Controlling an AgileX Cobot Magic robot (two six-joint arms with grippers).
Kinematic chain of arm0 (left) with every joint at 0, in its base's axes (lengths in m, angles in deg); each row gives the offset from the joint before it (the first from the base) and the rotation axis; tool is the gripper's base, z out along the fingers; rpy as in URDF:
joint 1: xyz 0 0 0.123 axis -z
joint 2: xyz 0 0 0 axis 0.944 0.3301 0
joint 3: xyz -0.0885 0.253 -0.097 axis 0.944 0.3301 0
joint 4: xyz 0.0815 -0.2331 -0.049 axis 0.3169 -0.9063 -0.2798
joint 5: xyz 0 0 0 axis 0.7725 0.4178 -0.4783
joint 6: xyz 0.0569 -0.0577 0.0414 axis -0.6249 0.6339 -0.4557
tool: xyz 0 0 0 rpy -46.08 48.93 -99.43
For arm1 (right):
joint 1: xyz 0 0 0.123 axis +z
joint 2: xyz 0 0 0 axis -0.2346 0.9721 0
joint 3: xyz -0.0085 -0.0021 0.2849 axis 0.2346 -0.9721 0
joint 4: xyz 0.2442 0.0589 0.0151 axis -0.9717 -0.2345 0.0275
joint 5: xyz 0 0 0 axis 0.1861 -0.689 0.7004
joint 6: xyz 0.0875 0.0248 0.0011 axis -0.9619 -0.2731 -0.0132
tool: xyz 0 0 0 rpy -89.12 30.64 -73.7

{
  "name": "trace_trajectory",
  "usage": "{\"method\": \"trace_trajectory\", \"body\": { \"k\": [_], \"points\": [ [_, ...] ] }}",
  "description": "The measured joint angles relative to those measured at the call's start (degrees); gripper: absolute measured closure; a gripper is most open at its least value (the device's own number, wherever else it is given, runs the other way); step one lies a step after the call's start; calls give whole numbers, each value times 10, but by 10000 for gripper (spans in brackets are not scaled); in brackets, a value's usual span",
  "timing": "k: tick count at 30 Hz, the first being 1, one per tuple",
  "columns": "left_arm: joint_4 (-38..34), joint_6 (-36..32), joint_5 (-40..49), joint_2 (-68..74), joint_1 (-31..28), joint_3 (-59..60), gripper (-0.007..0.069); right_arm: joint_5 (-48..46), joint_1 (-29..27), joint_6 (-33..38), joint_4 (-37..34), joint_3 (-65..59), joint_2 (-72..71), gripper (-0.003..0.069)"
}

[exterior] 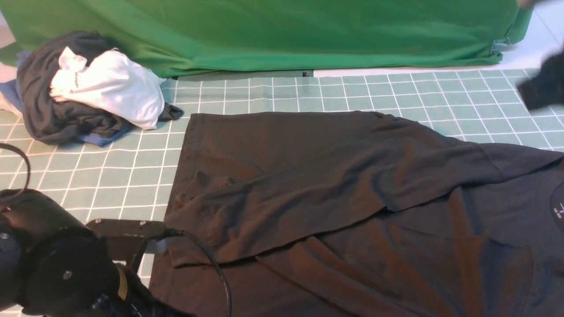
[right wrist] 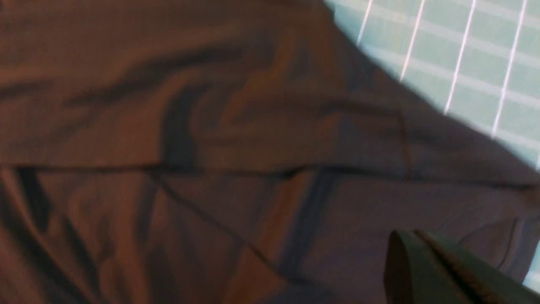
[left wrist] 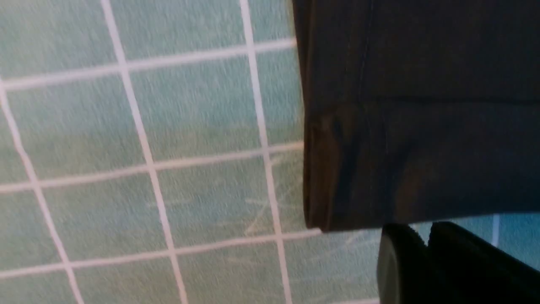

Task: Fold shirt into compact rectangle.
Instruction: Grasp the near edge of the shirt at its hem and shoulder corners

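The black shirt (exterior: 330, 176) lies on the green grid mat (exterior: 132, 167), its far half folded over towards me and its neck label (exterior: 558, 211) at the right edge. My left arm (exterior: 57, 264) sits at the shirt's near left corner. In the left wrist view the left gripper (left wrist: 424, 234) has its fingertips a narrow gap apart with nothing between them, just short of the shirt's hem corner (left wrist: 400, 147). The right gripper (right wrist: 407, 232) hovers over the wrinkled shirt (right wrist: 211, 126), shut, with no cloth seen between its fingers. It is at the right edge of the front view.
A heap of dark, white and blue garments (exterior: 88, 88) lies at the back left. A green cloth backdrop (exterior: 264, 31) runs along the mat's far edge. My right gripper, a blurred dark shape (exterior: 544, 83), sits at the far right.
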Motion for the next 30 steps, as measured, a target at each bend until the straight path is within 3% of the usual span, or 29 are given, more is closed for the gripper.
{"method": "trace_trajectory", "body": {
  "k": [5, 10, 15, 22, 25, 27, 28, 30],
  "points": [
    [47, 6, -32, 6, 0, 0, 335, 16, 0, 5, 0, -77, -40, 654],
    [41, -21, -91, 32, 0, 0, 155, 18, 0, 6, -4, -94, -51, 654],
    [20, -41, -108, 65, 0, 0, 109, 19, 0, 8, -22, -94, -53, 654],
    [20, -44, -107, 107, 0, 0, 178, 19, 0, 9, -32, -94, -54, 651],
    [20, -54, -106, 115, 0, 0, 267, 19, 0, 9, -33, -94, -54, 651],
    [20, -62, -100, 122, 0, 0, 373, 19, 0, 9, -33, -94, -54, 651],
    [20, -63, -100, 123, 0, 0, 384, 19, 0, 9, -33, -94, -54, 651],
    [22, -78, -91, 125, 0, 0, 522, 19, 0, 10, -34, -94, -54, 651]
  ]
}}
